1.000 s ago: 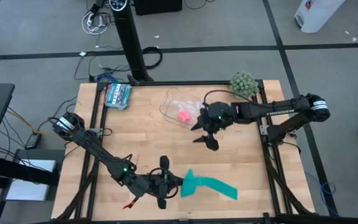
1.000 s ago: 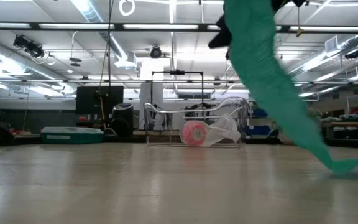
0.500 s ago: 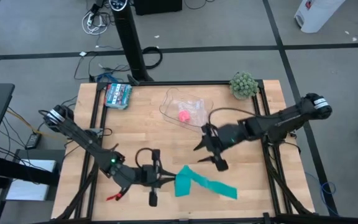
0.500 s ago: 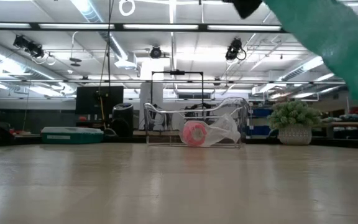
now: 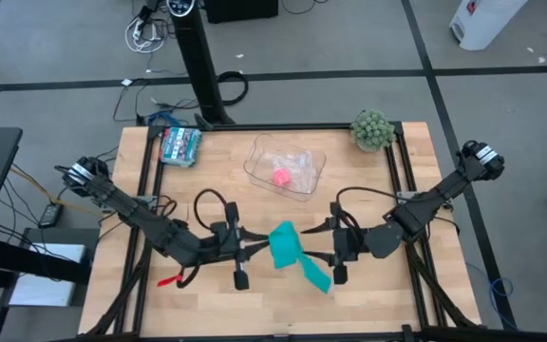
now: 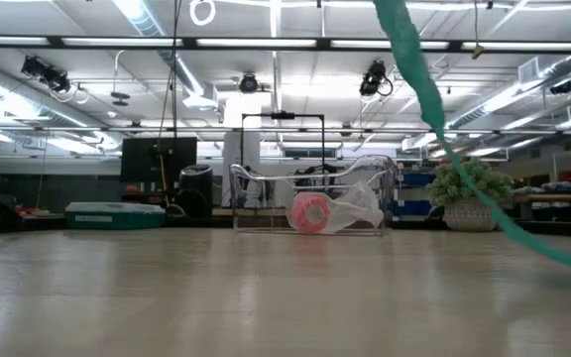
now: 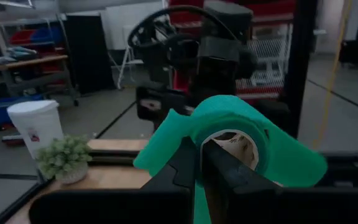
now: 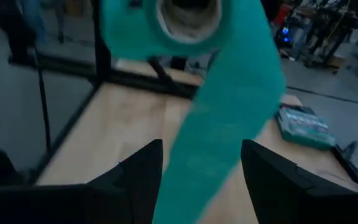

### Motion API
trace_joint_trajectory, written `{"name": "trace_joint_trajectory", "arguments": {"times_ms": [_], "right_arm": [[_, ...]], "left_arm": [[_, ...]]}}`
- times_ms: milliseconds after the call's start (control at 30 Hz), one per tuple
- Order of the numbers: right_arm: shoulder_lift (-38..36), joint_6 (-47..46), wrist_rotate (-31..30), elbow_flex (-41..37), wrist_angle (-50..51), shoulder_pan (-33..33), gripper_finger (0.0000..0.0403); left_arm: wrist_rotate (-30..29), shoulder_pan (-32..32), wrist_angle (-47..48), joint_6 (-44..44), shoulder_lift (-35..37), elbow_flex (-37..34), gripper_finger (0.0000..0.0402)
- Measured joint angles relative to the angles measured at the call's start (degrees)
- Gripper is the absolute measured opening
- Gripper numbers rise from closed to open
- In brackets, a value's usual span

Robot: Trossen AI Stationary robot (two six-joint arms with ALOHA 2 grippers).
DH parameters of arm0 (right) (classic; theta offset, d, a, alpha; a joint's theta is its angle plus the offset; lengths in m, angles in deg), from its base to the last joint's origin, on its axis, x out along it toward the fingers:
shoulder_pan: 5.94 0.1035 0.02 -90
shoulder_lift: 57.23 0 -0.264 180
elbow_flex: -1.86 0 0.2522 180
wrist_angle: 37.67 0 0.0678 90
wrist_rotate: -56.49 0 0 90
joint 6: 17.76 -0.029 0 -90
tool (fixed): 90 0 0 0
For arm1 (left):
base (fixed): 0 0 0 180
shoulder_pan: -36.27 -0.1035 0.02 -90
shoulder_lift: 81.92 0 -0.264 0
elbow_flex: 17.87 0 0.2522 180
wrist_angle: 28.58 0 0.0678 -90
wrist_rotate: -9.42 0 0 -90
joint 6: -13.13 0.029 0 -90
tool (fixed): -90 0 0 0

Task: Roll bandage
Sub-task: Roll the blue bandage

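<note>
Seen from above, a wooden table [image 5: 207,190] has two dark arms meeting near its front edge. The left gripper [image 5: 254,251], fingers pressed together, pinches the partly rolled end of the teal bandage [image 5: 291,249], holding it above the table; its wrist view shows the fingers [image 7: 194,163] gripping the roll's wall at its hollow core. A loose tail of bandage hangs down toward the front edge. The right gripper [image 5: 323,253] faces the roll from the other side, fingers [image 8: 267,171] spread on either side of the hanging strip without touching it. Farther back sit a clear tray [image 5: 303,177] with a pink roll [image 5: 279,177], a teal packet [image 5: 179,145] and a small plant [image 5: 372,127].
</note>
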Motion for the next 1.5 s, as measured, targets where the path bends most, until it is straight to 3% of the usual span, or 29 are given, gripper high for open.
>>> {"name": "trace_joint_trajectory", "arguments": {"times_ms": [100,233,433,733,1100,1267,1500], "right_arm": [[0.0,-3.19,-1.66,0.0,-0.52,0.17,0.021],[0.74,-5.19,-9.43,0.0,-2.1,1.89,0.0208],[5.79,-0.88,-18.16,0.0,-8.74,2.79,0.0208],[7.32,1.98,-25.14,0.0,-12.15,2.79,0.0207],[7.67,-0.23,-22.98,0.0,-13.45,-0.79,0.0207],[10.79,2.92,-22.81,0.0,-19.77,-1.16,0.0207],[15.63,8.97,-31.04,0.0,-27.28,-3.12,0.0207]], "left_arm": [[0.03,-0.98,-1.81,0.13,0.02,0.0,0.0023],[-0.48,-2.02,-3.15,0.12,0.02,0.0,0.0023],[-0.95,-3.93,-4.88,-2.41,0.02,0.0,0.0023],[-0.41,-4.37,-8.97,-3.12,0.02,0.02,0.0023],[-2.05,-4.39,-10.47,-0.4,0.02,0.02,0.0023],[-2.95,-4.72,-10.51,0.51,0.02,0.02,0.0023],[-2.95,-4.72,-10.45,0.48,0.0,0.02,0.0023]]}}
